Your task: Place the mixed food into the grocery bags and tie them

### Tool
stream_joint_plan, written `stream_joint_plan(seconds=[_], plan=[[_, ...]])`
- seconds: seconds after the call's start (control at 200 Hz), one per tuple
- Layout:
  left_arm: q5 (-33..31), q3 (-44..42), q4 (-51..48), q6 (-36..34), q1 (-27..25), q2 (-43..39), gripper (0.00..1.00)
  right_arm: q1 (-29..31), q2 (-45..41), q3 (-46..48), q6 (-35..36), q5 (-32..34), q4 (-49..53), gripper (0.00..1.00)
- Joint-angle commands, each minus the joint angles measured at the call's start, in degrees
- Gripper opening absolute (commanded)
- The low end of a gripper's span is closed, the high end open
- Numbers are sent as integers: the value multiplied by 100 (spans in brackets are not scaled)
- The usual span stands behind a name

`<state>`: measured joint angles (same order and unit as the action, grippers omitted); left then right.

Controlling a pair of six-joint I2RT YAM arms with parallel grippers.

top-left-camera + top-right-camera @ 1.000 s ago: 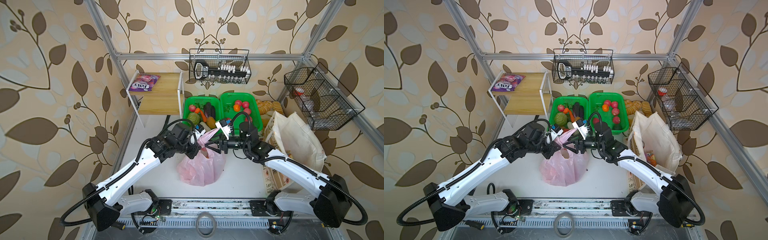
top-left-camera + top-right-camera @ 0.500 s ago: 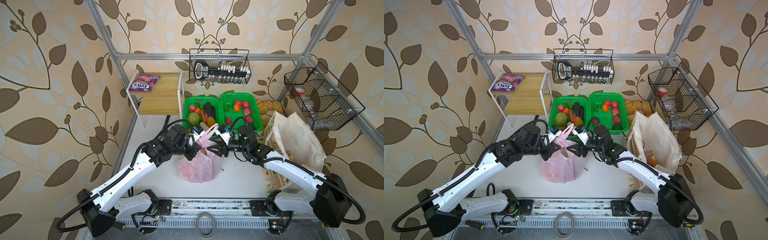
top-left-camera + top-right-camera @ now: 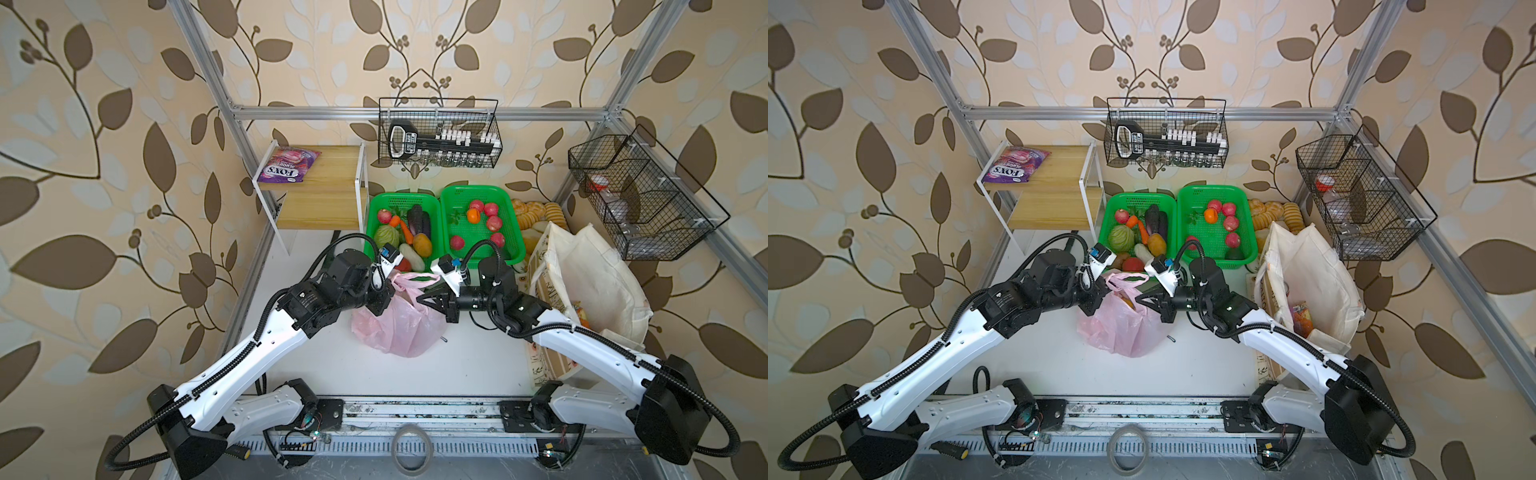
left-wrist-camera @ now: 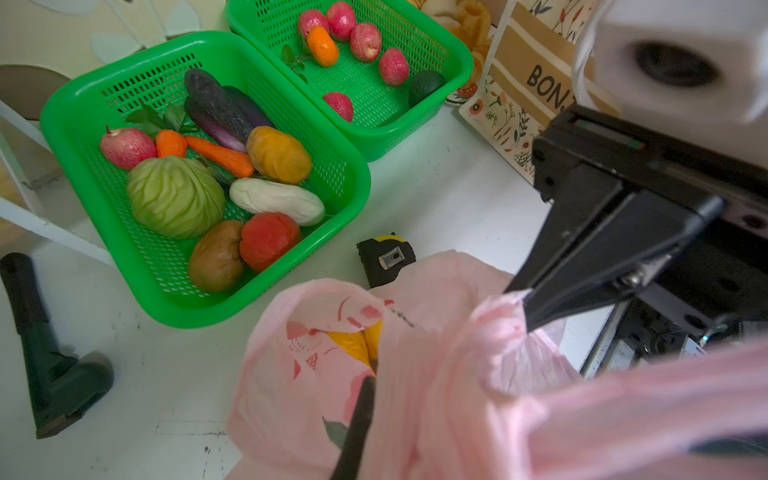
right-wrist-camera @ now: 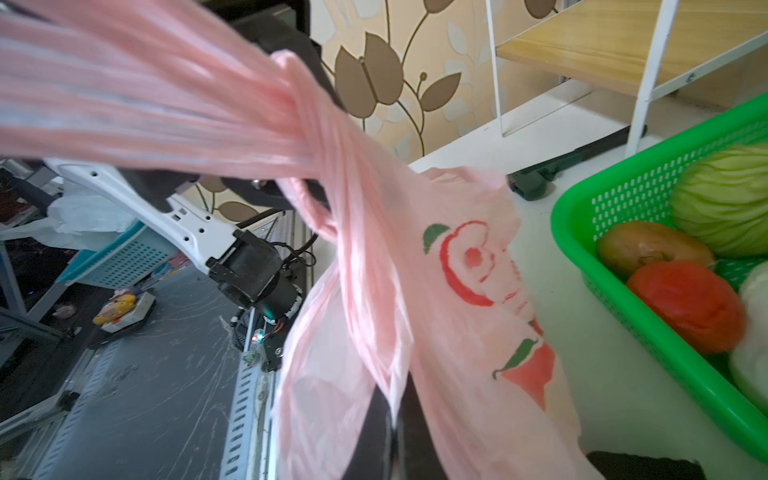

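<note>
Now, pink bag [image 3: 401, 328] sits on the tabletop [image 3: 478, 365] midway between both arms, left gripper [image 3: 381, 304] and right gripper [image 3: 422, 300] each with jaws clamped on one loop handle [image 4: 505, 311], handles running left-right across its mouth; both equally near.

"FOX'S" on purple packet [image 3: 288, 166]; "BON" (rest hidden) on canvas tote [image 4: 524, 66]

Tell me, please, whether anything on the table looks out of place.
What looks like a black-and-yellow tape measure lies on the table between the green vegetable basket and the pink bag: a tool among groceries.
</note>
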<state>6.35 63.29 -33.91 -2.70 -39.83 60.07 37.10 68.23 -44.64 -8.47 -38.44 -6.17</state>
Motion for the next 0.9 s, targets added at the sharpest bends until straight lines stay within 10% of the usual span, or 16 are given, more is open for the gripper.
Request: stream_joint_plan(seconds=[0.0, 0.4, 0.895], plan=[[-125, -74, 737, 84, -33, -288, 0, 199, -178, 53, -356, -243, 248, 0], [839, -800, 2044, -512, -33, -773, 0, 787, -220, 55, -609, -911, 236, 0], [1668, -2406, 4180, -1136, -33, -1553, 0, 805, -754, 245, 373, -72, 710, 18]])
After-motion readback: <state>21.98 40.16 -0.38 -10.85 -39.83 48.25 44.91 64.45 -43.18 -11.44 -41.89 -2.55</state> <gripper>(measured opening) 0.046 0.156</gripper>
